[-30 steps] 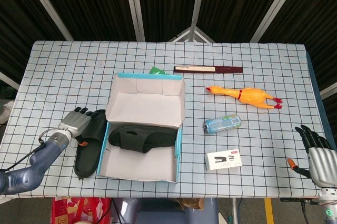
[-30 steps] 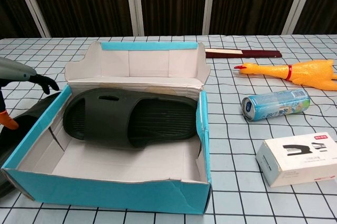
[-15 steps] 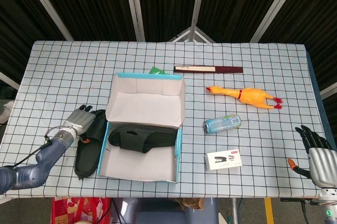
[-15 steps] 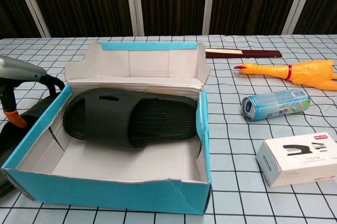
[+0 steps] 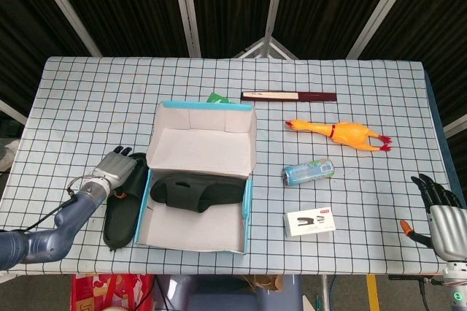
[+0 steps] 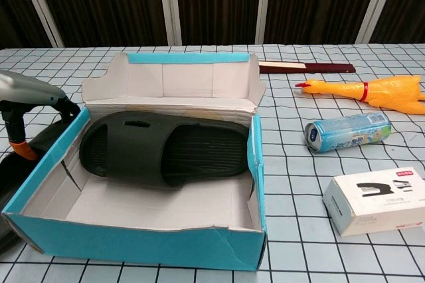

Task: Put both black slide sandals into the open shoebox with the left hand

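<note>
The open shoebox point(image 5: 248, 205) point(image 6: 133, 240) stands left of the table's middle. One black slide sandal point(image 5: 197, 190) point(image 6: 166, 153) lies inside it, across its back half. The other black sandal point(image 5: 119, 216) point(image 6: 16, 167) lies on the table against the box's left wall. My left hand point(image 5: 112, 170) point(image 6: 26, 90) rests over that sandal's far end, fingers spread and pointing away from me; the box wall hides the fingertips in the chest view. No closed hold shows. My right hand point(image 5: 440, 209) hangs at the table's near right corner, fingers apart and holding nothing.
Right of the box lie a yellow rubber chicken point(image 5: 341, 133) point(image 6: 378, 90), a blue can point(image 5: 309, 172) point(image 6: 346, 131) on its side and a white stapler box point(image 5: 310, 221) point(image 6: 375, 200). A long dark red case point(image 5: 288, 96) point(image 6: 305, 67) and a green scrap point(image 5: 214, 97) sit behind the box.
My left hand has slid to the right over the outer sandal, closer to the box's left wall. The right hand and the sandals have not moved.
</note>
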